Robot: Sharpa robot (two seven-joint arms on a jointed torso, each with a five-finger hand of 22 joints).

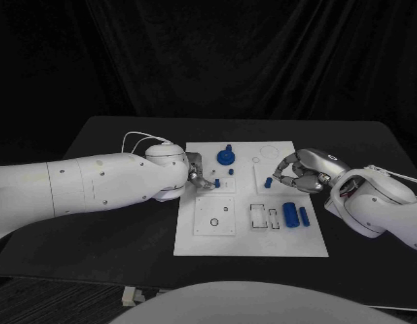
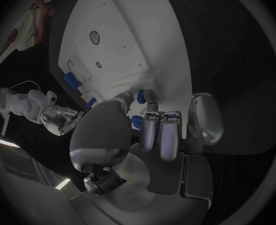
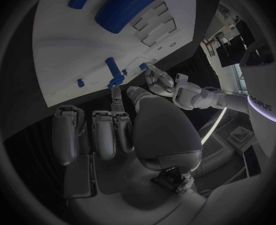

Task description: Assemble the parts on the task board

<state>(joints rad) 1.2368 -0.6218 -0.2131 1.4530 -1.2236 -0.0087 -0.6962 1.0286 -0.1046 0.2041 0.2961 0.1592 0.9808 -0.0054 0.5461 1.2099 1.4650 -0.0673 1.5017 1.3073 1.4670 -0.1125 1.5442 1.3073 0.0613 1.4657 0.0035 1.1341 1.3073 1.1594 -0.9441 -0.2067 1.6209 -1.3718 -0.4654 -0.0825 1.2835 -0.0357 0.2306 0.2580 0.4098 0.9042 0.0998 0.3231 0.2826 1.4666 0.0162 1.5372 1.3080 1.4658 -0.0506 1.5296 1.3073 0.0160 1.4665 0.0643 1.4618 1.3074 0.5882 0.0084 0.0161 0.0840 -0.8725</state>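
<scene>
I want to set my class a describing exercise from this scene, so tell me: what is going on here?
A two-armed robot is assembling small blue parts on a white task board lying on a black table. Its left hand is over the board's left side, fingers at a small blue piece. Its right hand hovers with curled fingers beside a short blue peg. A large blue cylinder and a thinner blue rod lie unused on the board, and a round blue knob sits near its far edge.

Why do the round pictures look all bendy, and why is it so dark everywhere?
Head view: the task board has straight edges and stands out bright against a black table and dark curtain. Left wrist view: a fisheye lens bows the board's edge, and the left hand looms large. Right wrist view: the same curving, with the right hand big and a dark ring around the circle.
</scene>
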